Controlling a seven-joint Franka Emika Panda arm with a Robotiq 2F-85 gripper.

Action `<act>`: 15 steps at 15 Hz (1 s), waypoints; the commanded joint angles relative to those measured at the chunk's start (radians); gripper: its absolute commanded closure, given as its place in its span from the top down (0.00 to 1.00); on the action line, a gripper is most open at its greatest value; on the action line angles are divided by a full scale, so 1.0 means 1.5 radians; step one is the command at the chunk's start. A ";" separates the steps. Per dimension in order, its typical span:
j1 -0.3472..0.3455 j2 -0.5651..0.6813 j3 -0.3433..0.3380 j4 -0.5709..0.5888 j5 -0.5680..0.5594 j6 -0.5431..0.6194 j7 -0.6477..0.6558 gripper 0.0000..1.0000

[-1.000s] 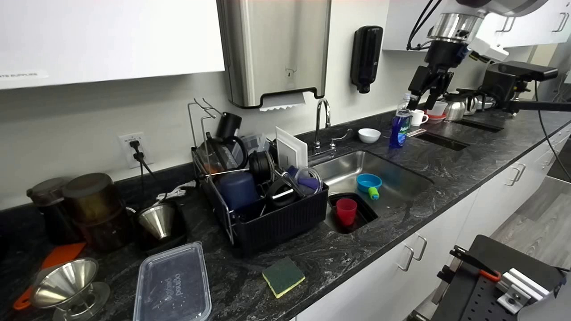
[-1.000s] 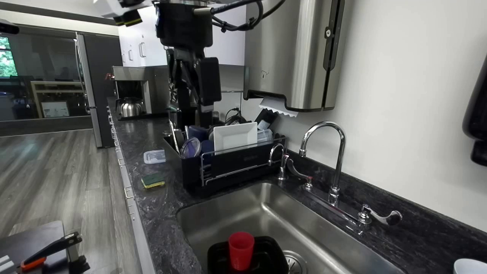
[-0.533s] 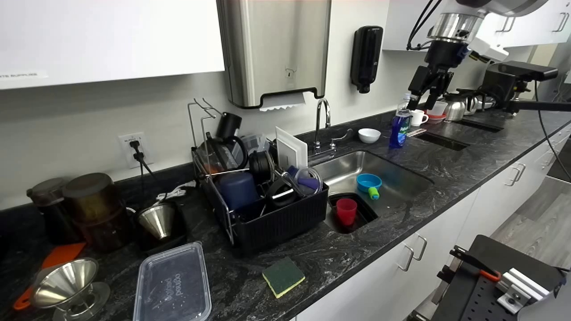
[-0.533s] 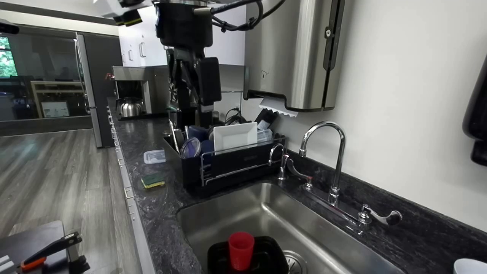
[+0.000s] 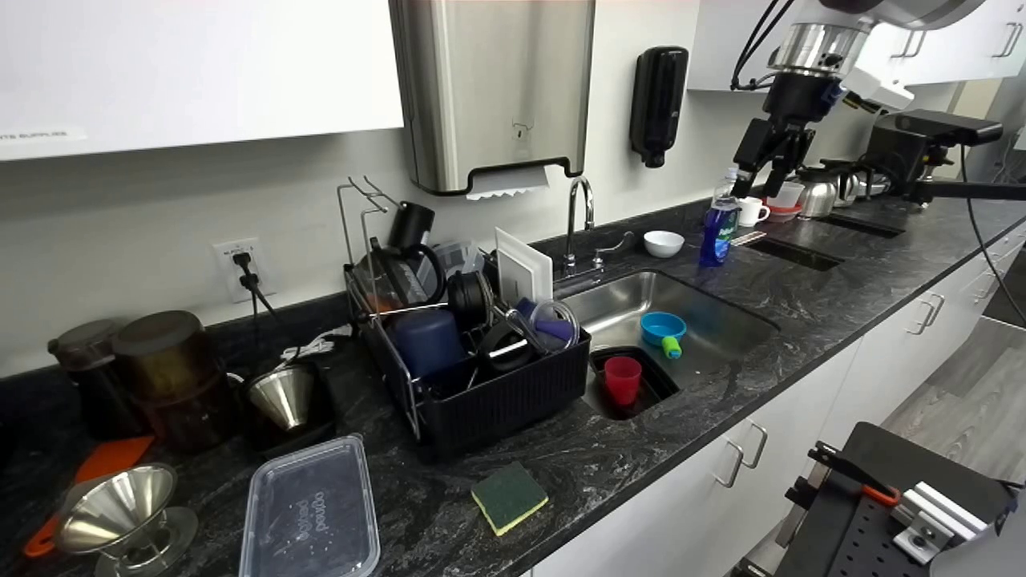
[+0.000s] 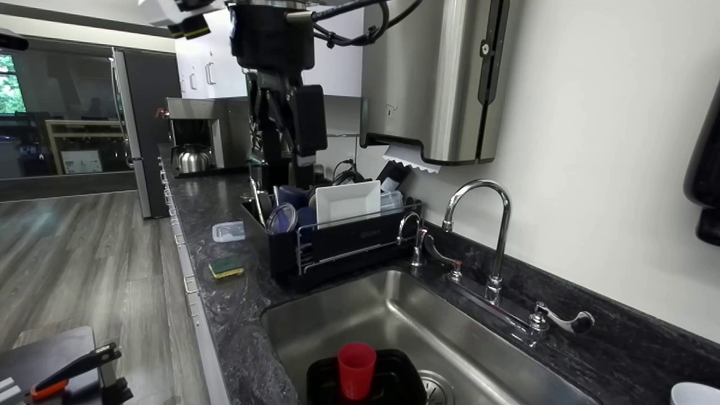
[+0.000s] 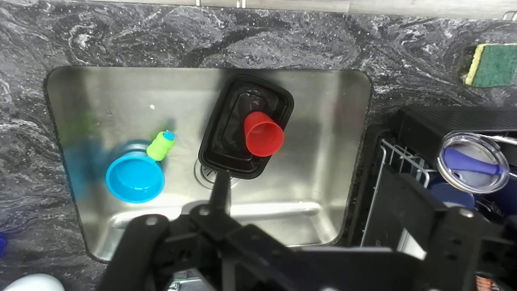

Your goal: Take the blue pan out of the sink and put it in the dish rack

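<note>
The gripper hangs well above the counter, its fingers spread wide apart and directed downward. The arm enters at the top of both exterior views; its black wrist housing hangs close to vertical in an exterior view. In the wrist view, the gripper occupies the lower edge, one finger overlapping the sink and the other the dish rack.

The blue pan rests on the sink floor, well apart from the gripper, opening upward, its green handle angled toward the front of the counter. Near the pan, a black tray covers part of the drain; a red cup stands in the tray.

The dish rack stands just beside the sink, loaded with a white square plate set on edge and a dark blue vessel. The faucet is fitted between the sink and the wall. A green and yellow sponge lies on the counter near the dish rack. A white bowl and a bottle of blue liquid stand across the sink from the dish rack. A paper towel dispenser is mounted on the wall.
</note>
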 commanded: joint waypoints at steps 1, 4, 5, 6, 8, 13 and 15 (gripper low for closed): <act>-0.016 0.003 0.014 0.001 0.008 -0.002 -0.007 1.00; -0.016 0.003 0.014 0.001 0.008 -0.002 -0.007 1.00; -0.016 0.003 0.014 0.001 0.008 -0.002 -0.007 1.00; -0.016 0.003 0.014 0.001 0.008 -0.002 -0.007 1.00; -0.016 0.003 0.014 0.001 0.008 -0.002 -0.007 1.00; -0.020 0.002 0.008 0.012 0.015 -0.001 -0.004 1.00; -0.026 0.014 0.004 0.032 0.021 -0.004 0.003 1.00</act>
